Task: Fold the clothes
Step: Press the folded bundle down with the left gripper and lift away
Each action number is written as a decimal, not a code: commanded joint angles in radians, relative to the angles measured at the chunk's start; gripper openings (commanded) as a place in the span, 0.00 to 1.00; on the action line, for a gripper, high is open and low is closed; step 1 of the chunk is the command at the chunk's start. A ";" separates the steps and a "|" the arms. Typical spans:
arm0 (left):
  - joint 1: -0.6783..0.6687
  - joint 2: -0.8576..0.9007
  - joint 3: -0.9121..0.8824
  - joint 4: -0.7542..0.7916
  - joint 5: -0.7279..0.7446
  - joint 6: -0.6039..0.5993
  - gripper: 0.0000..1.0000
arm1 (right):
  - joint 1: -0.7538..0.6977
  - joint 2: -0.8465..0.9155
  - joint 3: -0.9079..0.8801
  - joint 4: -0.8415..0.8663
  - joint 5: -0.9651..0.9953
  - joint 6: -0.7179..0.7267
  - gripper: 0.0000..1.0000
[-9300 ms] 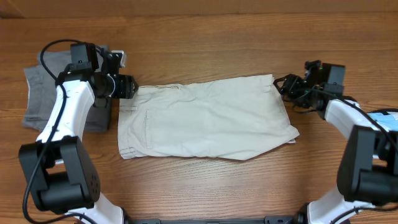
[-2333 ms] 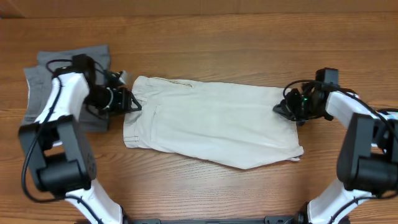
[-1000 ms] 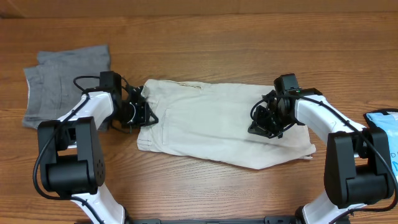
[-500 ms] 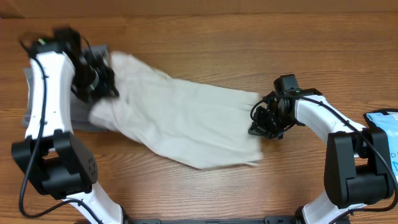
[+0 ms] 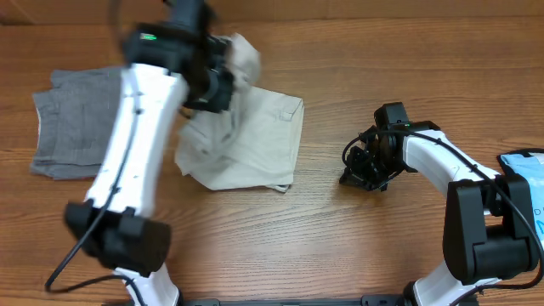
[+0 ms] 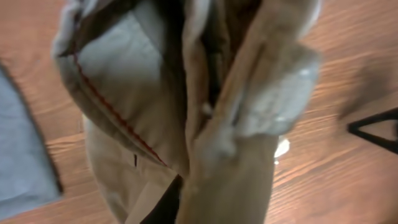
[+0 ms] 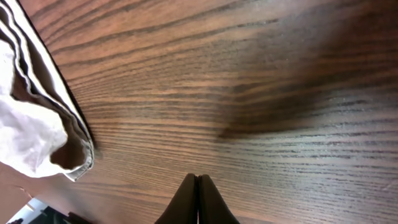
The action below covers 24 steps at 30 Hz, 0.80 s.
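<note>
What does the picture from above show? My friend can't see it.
The left arm holds up one bunched end of the beige shorts, the rest lying on the wooden table. Grey shorts lie to the left; the right fingers are shut, holding nothing.

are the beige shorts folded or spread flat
Neither: the shorts are bunched at the end lifted by the left gripper, rest mostly flat on the table.

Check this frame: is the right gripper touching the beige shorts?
Apart. The overhead view shows a strip of bare table between the right gripper and the nearest edge of the beige shorts.
</note>
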 commanded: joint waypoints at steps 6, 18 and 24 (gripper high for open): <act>-0.099 0.167 -0.115 0.130 -0.081 -0.257 0.11 | 0.001 0.002 -0.001 0.001 0.000 -0.007 0.04; -0.109 0.225 -0.005 0.171 0.170 -0.190 1.00 | 0.001 0.002 -0.001 -0.003 0.007 -0.037 0.04; -0.039 0.159 0.186 -0.031 0.108 -0.106 1.00 | -0.006 -0.035 0.045 -0.021 0.003 -0.084 0.04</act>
